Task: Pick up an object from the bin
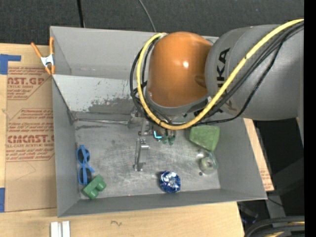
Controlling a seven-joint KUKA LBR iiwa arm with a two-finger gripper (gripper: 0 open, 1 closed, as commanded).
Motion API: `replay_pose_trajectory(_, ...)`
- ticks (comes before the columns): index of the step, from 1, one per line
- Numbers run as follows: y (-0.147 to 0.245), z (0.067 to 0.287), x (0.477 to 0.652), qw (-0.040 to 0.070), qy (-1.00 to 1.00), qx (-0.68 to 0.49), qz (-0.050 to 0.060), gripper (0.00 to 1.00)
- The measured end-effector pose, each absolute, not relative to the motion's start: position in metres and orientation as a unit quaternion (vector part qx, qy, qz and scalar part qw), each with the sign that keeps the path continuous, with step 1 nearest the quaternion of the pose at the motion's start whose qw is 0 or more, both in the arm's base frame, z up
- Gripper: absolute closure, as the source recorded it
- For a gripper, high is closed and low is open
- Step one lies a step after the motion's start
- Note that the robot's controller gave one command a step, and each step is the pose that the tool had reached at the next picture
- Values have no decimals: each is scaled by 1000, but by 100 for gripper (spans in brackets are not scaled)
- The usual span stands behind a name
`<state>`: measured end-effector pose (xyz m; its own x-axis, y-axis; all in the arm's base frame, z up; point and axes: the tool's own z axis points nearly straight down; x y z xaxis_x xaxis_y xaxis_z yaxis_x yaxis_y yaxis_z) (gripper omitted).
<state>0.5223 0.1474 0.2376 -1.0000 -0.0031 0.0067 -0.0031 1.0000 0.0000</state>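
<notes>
End effector [157, 135], half hidden under the orange cover [177, 68], hangs over the middle of the bin [64, 132]; spread or pressed together, I cannot tell. Nearest, at 3 o'clock, one green lump [205, 136]. One indistinct glassy thing [207, 163] at 4, one blue-white ball [170, 181] at 5, one green block [94, 186] and one pair of blue glasses [84, 163] at 8.

The grey metal bin [64, 132] holds five loose things, one of each kind: one pair of blue plastic toy glasses [84, 164], one small green plastic block [94, 186], one blue-and-white patterned ball [170, 181], one pale green wedge-shaped lump [205, 136], one clear roundish piece [207, 163] (a slim grey metal bar [139, 157] mid-bin may belong to the arm [266, 73]).
</notes>
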Motion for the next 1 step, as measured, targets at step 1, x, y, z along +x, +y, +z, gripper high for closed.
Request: replay_pose_trajectory(1,67,148,511,4,-1000,29,2,0)
